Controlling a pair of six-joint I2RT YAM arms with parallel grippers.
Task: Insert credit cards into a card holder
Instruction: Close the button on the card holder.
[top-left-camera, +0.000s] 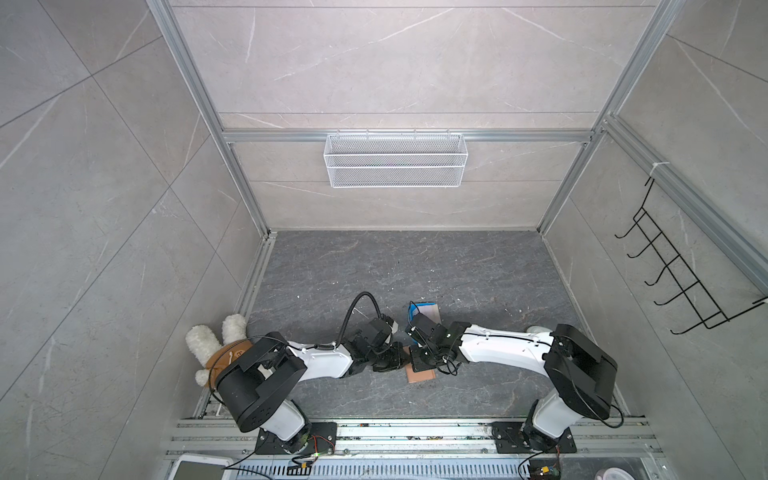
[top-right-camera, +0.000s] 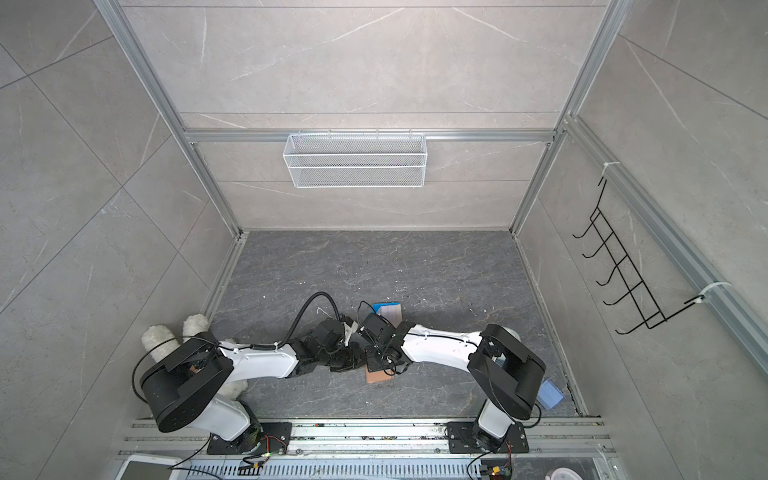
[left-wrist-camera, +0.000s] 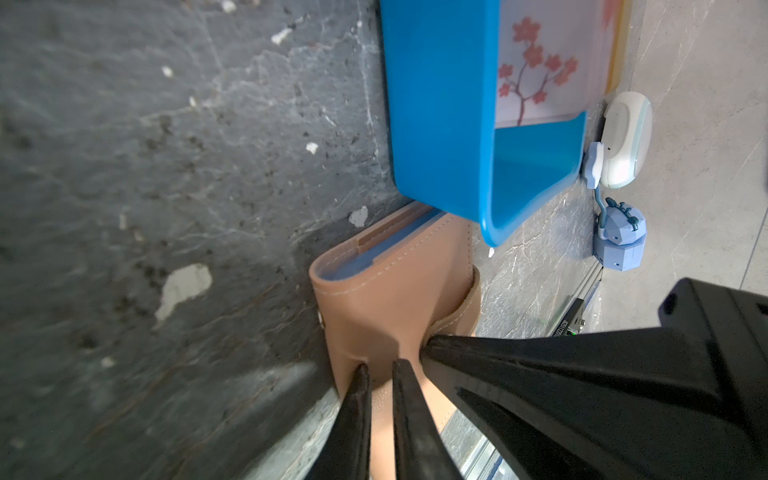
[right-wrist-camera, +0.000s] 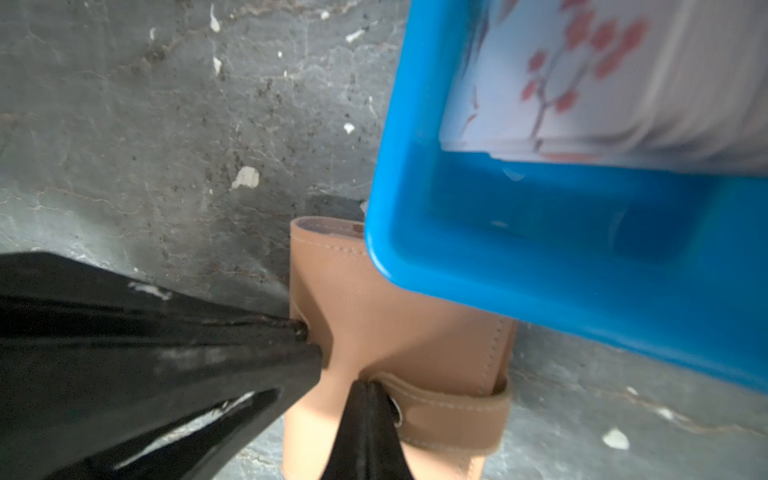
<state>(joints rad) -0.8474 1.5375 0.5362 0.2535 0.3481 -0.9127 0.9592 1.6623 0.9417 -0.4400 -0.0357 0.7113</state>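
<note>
Left end effector clamps card holder; right end effector beside it pinches snap tab (peel slowly).

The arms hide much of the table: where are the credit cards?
The credit cards lie in the blue tray, mid-table in a top view, just beyond the card holder.
</note>
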